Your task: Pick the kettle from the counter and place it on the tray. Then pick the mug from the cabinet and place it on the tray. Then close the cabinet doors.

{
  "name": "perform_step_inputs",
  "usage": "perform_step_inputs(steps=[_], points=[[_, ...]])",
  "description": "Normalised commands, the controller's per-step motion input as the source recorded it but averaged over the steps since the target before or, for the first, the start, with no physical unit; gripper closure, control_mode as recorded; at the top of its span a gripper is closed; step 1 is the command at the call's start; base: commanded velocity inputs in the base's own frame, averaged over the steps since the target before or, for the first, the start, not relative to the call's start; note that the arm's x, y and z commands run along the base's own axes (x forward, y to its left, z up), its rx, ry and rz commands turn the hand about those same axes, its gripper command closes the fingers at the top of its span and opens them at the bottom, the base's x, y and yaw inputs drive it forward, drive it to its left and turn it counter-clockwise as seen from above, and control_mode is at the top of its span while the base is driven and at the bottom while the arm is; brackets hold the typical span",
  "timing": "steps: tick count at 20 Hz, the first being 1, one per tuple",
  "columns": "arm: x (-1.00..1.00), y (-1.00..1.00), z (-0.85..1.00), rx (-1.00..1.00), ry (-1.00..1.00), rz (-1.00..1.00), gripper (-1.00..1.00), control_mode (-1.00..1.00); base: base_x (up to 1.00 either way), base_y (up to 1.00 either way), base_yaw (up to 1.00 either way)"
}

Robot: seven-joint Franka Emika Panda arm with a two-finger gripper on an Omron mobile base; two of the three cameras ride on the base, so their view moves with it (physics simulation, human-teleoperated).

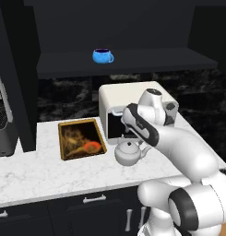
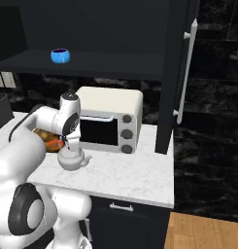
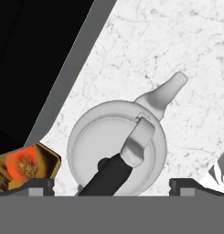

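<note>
Right now my gripper [image 3: 111, 183] hangs directly over the kettle [image 3: 117, 146] at the centre of the hand view, fingers [image 3: 38, 185] spread wide to either side and gripping nothing. It stands on the counter [image 1: 36, 173], lower middle of the left base view, just right of the tray [image 1: 81, 138].

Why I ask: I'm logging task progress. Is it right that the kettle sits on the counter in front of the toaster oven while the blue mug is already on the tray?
Not quite. The mug is not on the tray; it stands on the cabinet shelf, as the left base view shows. The rest holds: the kettle sits on the counter in front of the toaster oven.
</note>
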Motion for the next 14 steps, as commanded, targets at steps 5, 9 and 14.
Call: perform_step_inputs(steps=[5,9,14], points=[[0.17,0.05,-0.05,0.00,-0.01,0.00,-1.00,-1.00,0.00,0.00,0.00],[0.17,0.02,-0.08,0.00,0.00,0.00,-1.00,-1.00,0.00,0.00,0.00],[0.11,0.02,-0.16,0.00,0.00,0.00,-1.00,-1.00,0.00,0.00,0.00]])
